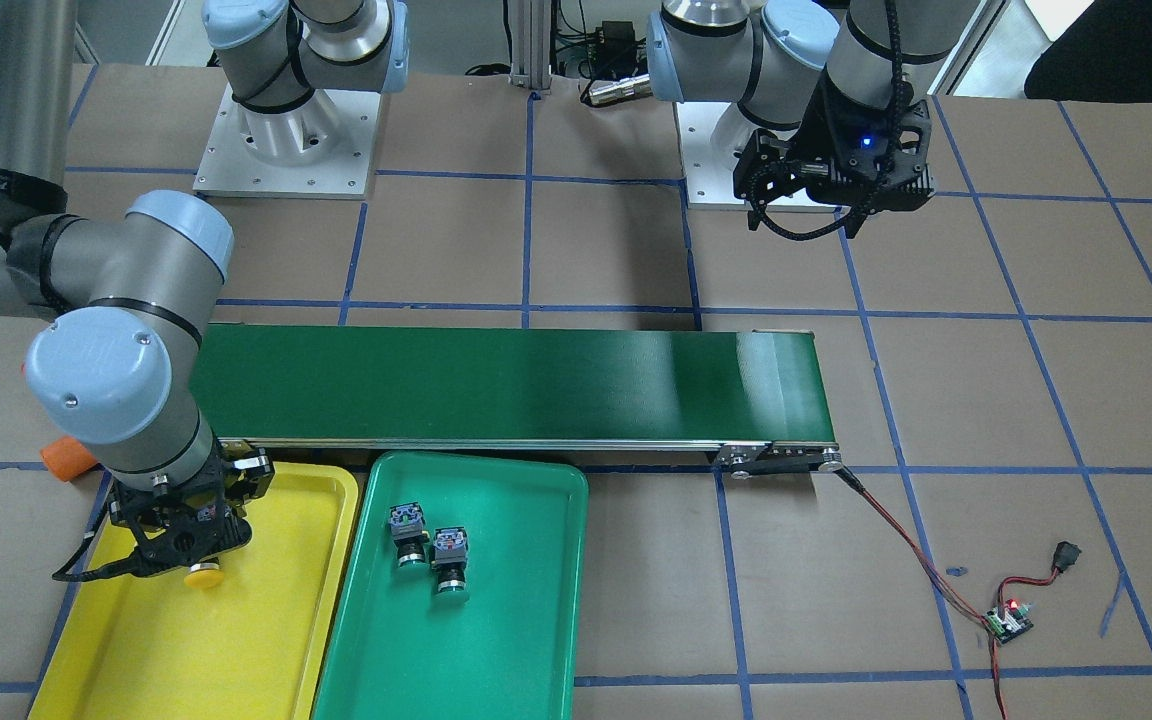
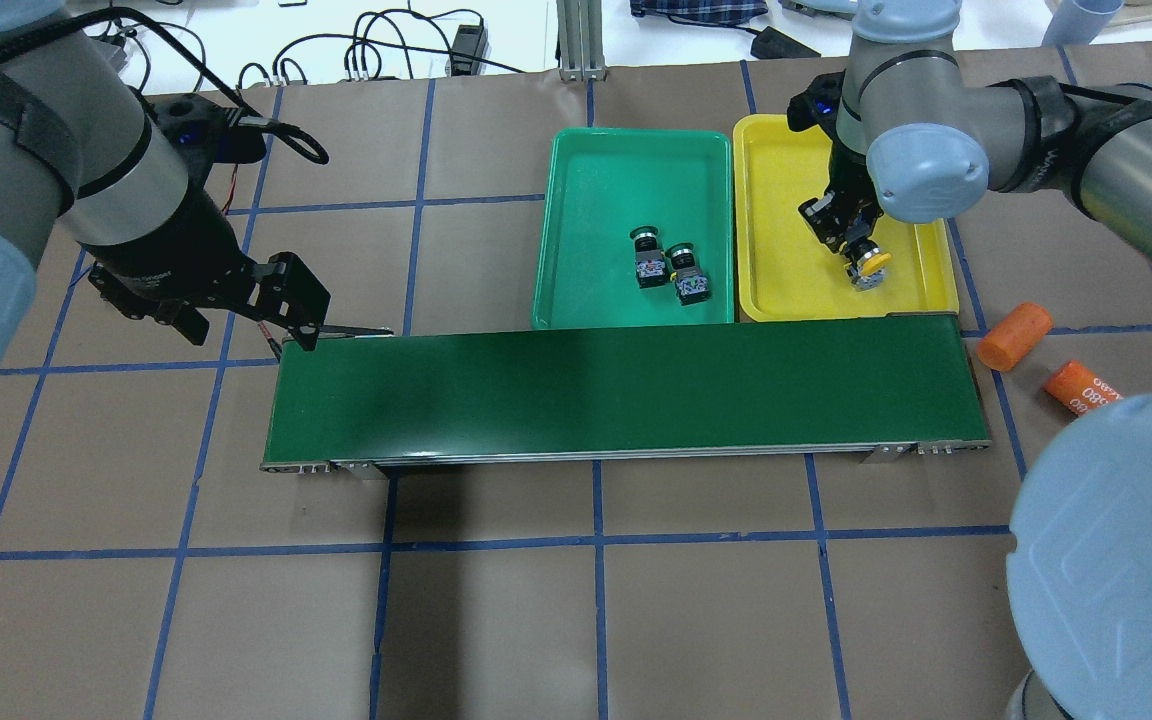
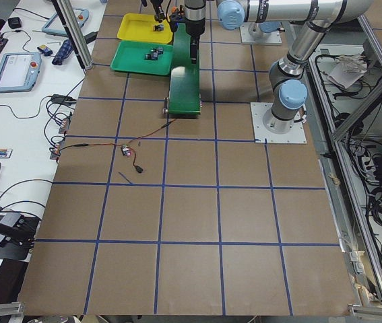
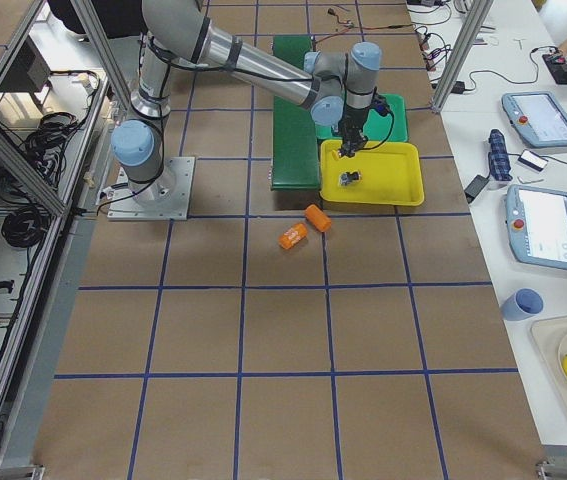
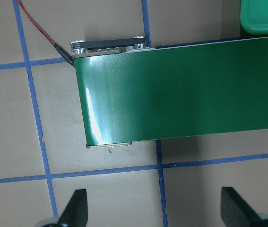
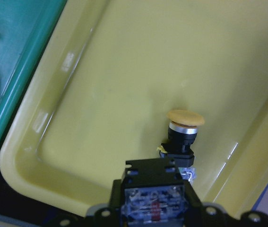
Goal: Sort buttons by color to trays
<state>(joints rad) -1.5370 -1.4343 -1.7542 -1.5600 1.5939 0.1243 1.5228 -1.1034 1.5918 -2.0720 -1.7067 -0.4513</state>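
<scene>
My right gripper (image 2: pixel 848 238) hangs low over the yellow tray (image 2: pixel 786 170). In the right wrist view it (image 6: pixel 152 208) is shut on a button whose grey-blue contact block (image 6: pixel 152 201) faces the camera; its cap is hidden. A yellow-capped button (image 6: pixel 185 130) lies on its side in the yellow tray just beyond the fingertips, and also shows in the overhead view (image 2: pixel 871 268). Two green-capped buttons (image 2: pixel 646 258) (image 2: pixel 686 278) lie side by side in the green tray (image 2: pixel 616 170). My left gripper (image 5: pixel 155 210) is open and empty, above the table at the conveyor's far end.
The long dark-green conveyor belt (image 2: pixel 616 395) runs along the near side of both trays. Two orange cylinders (image 2: pixel 1014 337) (image 2: pixel 1081 388) lie on the table beside the yellow tray. A small controller board (image 1: pixel 1008 620) with red wires sits beyond the belt's far end.
</scene>
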